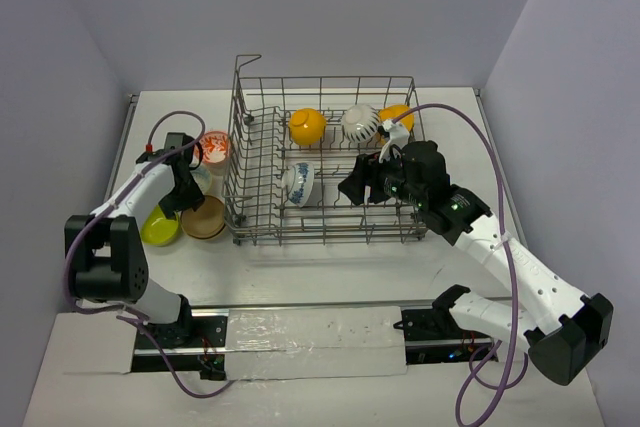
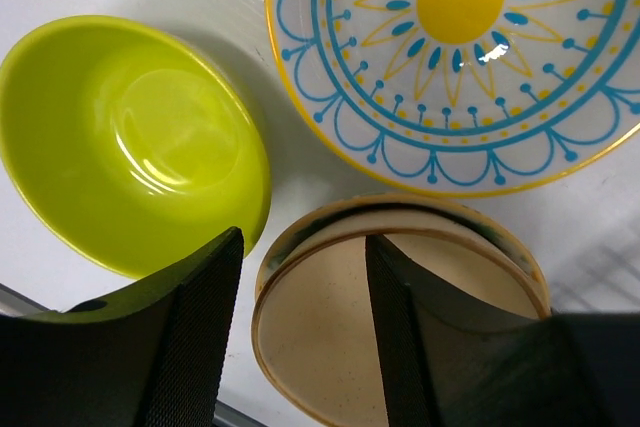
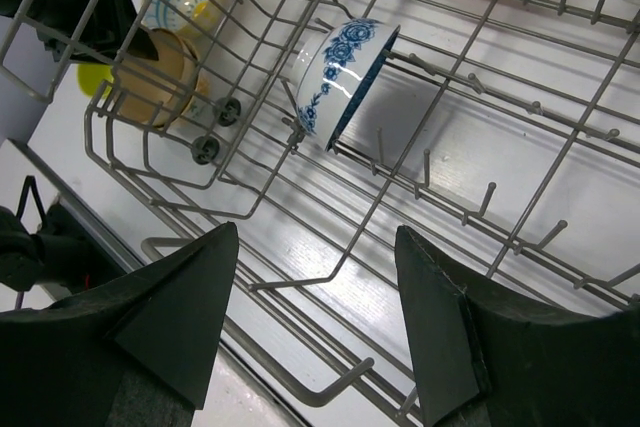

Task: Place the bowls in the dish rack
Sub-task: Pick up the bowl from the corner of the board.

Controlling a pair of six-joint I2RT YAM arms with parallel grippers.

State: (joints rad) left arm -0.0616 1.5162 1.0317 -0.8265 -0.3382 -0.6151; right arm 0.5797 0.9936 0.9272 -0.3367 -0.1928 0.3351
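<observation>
Tan bowl [image 2: 310,342] hemmed by lime bowl [image 2: 130,137] and patterned dish [image 2: 450,77].

The lime green bowl [image 2: 130,137] is plain and glossy; the tan bowl [image 2: 320,347] is pale beige inside with a tan rim; the blue-and-yellow bowl [image 2: 460,57] is white, with a solid yellow centre, blue rings, dotted blue spokes and scallops, and a yellow edge. The dish rack [image 1: 330,222] is grey wire; the orange-yellow bowls [image 1: 306,126] [image 1: 397,115] are plain; the striped bowl [image 1: 360,123] is white with dark lines; the blue-patterned bowl [image 3: 340,72] bears blue flowers on white; the red-and-white bowl [image 1: 213,146] shows red markings; the table [image 1: 330,267] is white.
</observation>
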